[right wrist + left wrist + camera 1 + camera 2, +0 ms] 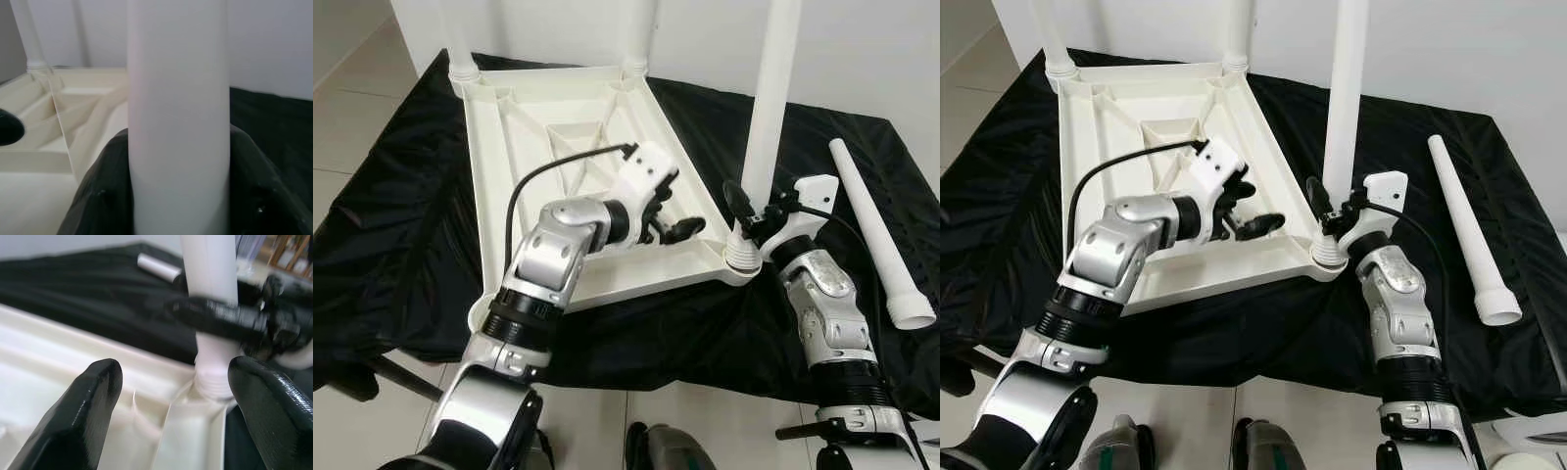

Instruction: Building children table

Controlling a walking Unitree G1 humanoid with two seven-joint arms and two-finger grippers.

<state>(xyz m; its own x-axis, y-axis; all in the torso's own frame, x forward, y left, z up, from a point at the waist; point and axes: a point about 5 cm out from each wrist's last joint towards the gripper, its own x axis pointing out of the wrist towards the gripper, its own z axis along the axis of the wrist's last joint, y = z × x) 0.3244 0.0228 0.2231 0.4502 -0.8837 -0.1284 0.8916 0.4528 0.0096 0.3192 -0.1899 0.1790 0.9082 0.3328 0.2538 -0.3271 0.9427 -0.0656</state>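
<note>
Black cloth [401,196] covers bench; upturned white tabletop [558,147] on it. Right gripper [751,211] clamped on upright leg [769,117] at tabletop's near corner socket, prob seating it. Left gripper [677,217] fingers apart, over tabletop underside. Next: fetch spare leg [881,235], well apart right of tabletop.

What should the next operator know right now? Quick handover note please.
Right tool: shut around the upright leg, just above its corner socket on the tabletop.
Left tool: open, over the underside of the tabletop near that same corner, holding nothing.
Tabletop lies upside down on the black cloth. Two far legs stand in their sockets.
Spare leg lies loose on the cloth at the robot's right.
Done: three legs standing, though how firmly the near one is seated cannot be told.
Left: fit the spare leg in the last near-left corner.
</note>
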